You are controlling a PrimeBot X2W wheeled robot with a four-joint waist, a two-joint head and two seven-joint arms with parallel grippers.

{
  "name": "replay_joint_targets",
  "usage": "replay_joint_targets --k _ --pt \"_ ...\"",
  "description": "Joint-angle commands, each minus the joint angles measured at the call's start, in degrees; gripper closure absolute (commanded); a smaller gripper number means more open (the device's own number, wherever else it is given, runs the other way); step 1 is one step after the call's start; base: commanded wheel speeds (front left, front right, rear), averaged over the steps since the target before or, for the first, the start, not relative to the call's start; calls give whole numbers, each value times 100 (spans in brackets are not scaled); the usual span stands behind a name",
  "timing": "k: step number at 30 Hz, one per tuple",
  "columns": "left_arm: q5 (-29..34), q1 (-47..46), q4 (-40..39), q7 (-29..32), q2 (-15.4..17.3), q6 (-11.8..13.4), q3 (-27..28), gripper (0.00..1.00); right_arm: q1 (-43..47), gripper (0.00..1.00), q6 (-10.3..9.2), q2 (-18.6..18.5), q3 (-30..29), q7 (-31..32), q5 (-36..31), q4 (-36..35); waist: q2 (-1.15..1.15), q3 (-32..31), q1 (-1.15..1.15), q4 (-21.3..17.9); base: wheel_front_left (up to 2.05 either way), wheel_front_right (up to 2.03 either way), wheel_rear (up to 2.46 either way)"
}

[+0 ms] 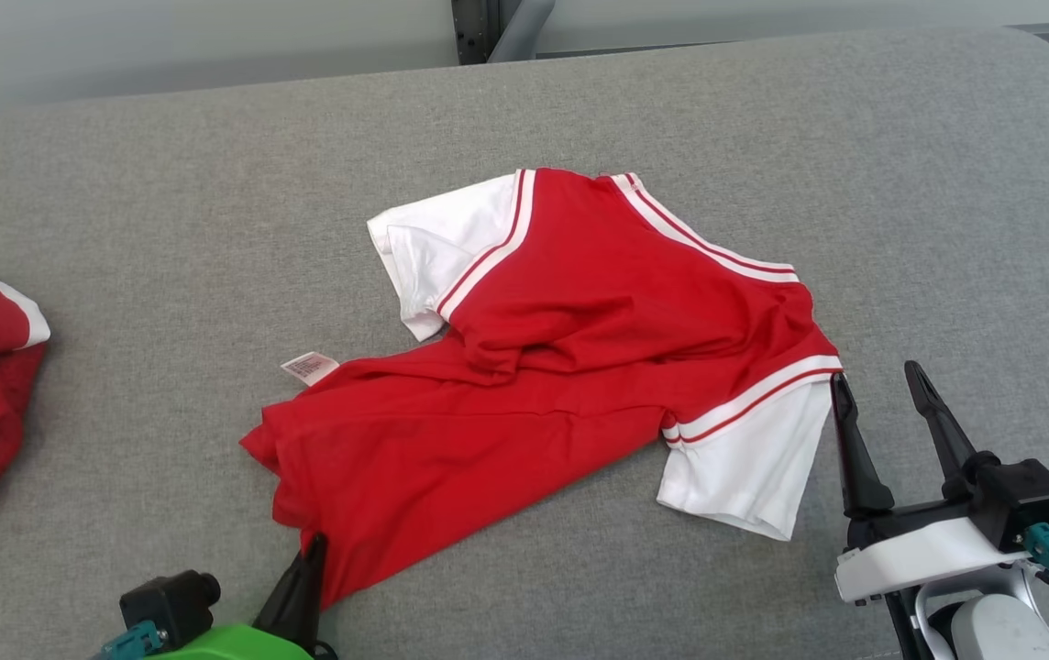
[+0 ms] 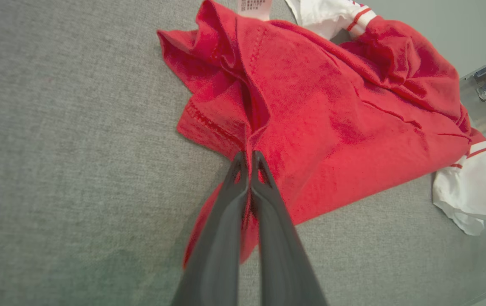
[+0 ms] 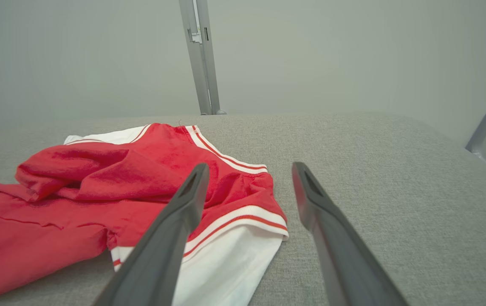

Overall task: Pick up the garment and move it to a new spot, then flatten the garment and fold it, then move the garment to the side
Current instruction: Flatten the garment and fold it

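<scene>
The garment (image 1: 561,367) lay crumpled in the middle of the surface (image 1: 167,183). The left hand (image 1: 312,550) was pinched shut on its near-left hem (image 2: 215,127), probably to pull the cloth flat. The right hand (image 1: 877,376) stood wide open and empty, just beside the near-right white sleeve (image 1: 745,467).

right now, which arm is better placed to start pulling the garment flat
Left, probably. The left end effector is shut on the red hem of the garment, so it can pull straight away. The right end effector stands open beside the white sleeve, gripping nothing.
</scene>
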Motion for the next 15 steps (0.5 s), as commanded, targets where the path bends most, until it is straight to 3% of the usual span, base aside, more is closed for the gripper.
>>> replay_joint_targets --k 1,7,9,10,12,15 --pt "90 139 230 -24 -153 -171 98 100 77 0 -5 -17 -21 1 -36 0 0 -62 0 27 0 0 0" --pt "218 286 834 -16 -470 -588 207 100 112 0 -6 -51 -1 0 -39 19 0 -140 0 32 0 0 0" --pt "234 260 941 -16 -487 -672 222 60 118 0 -5 -50 13 1 -43 25 0 -174 0 19 0 0 0" --pt "245 224 957 -16 -487 -691 240 6 125 0 -6 -49 16 0 -43 24 0 -188 0 12 0 0 0" --pt "213 180 958 -16 -481 -719 273 0 131 0 -5 -46 24 1 -45 26 0 -204 0 1 0 0 0" --pt "161 47 822 47 -365 -720 346 0 127 0 -6 -44 48 0 -38 42 0 -250 0 -57 0 0 0"
